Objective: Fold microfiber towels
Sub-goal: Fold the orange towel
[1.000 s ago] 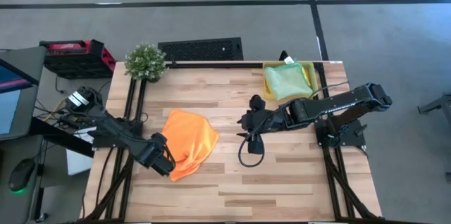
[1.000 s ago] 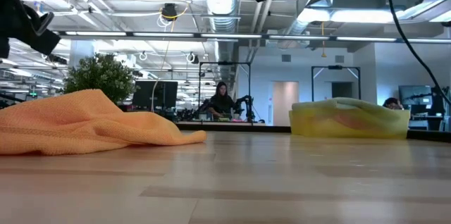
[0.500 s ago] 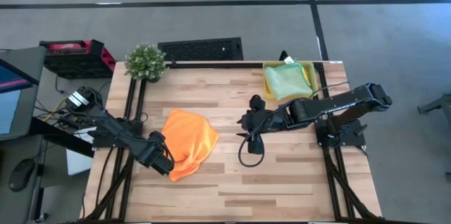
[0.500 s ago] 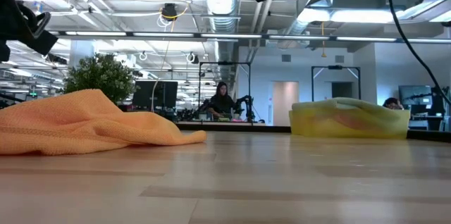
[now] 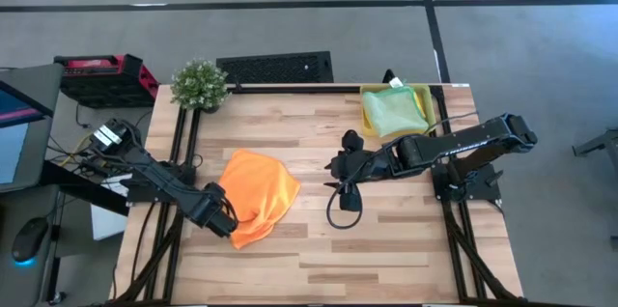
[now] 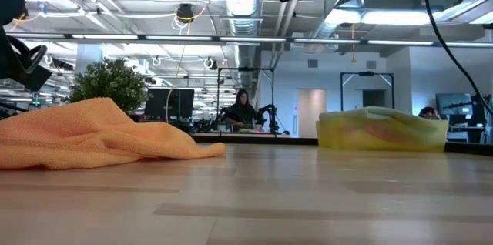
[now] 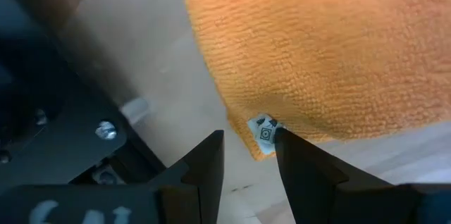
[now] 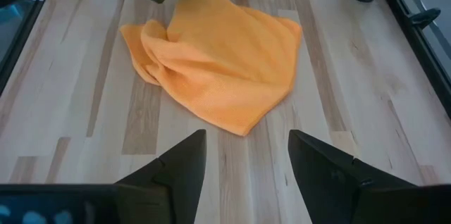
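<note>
An orange microfiber towel lies crumpled on the left half of the wooden table. Its corner with a small white tag points toward the table's near left. My left gripper points down at that corner. It is open, with a fingertip on each side of the tag. My right gripper hangs open above the table's middle, well off the towel. A pale green towel lies in a yellow tray at the far right. My left gripper comes from above at the orange towel's tagged corner, which lies flat on the table. One fingertip stands right beside the tag. Whether it touches the cloth I cannot tell.
A potted plant stands at the table's far left corner. A loop of black cable hangs under my right arm. Bare wood lies across the near half of the table.
My left gripper has sunk toward the table beside the orange towel's near left corner, most of it in the last half second. The towel has kept its shape and place.
</note>
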Tool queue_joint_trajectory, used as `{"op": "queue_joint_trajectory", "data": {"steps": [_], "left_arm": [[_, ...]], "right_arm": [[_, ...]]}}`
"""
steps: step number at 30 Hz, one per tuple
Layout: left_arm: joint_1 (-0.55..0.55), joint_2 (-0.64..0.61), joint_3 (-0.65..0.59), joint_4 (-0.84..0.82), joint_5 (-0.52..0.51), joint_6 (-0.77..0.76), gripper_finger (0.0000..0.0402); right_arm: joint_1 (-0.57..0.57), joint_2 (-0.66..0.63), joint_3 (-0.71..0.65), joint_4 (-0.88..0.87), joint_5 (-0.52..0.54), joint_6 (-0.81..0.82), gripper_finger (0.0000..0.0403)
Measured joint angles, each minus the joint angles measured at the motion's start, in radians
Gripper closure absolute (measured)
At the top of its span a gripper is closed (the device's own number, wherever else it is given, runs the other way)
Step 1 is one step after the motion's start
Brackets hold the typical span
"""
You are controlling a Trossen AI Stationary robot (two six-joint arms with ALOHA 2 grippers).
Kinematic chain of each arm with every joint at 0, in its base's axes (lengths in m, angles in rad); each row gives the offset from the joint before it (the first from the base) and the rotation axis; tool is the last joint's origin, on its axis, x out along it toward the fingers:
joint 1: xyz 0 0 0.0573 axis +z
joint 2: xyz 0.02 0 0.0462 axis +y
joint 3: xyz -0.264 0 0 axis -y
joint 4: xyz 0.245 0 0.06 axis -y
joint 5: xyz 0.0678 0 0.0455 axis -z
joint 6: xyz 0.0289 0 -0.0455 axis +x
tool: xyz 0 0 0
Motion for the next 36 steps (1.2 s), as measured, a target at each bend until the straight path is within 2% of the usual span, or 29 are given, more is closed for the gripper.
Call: {"op": "queue_joint_trajectory", "data": {"steps": [8,16,26,36], "left_arm": [[0.001,-0.004,0.007,0.070,0.026,0.087,0.0278],[0.001,-0.026,0.060,0.094,-0.009,0.149,0.0278],[0.000,-0.026,0.058,-0.041,-0.019,0.058,0.0278],[0.002,-0.030,-0.024,0.073,0.010,0.067,0.0278]], "right_arm": [[0.000,0.000,0.000,0.000,0.000,0.000,0.0178],[0.000,0.000,0.000,0.000,0.000,0.000,0.0178],[0.000,0.000,0.000,0.000,0.000,0.000,0.0178],[0.000,0.000,0.000,0.000,0.000,0.000,0.0178]]}}
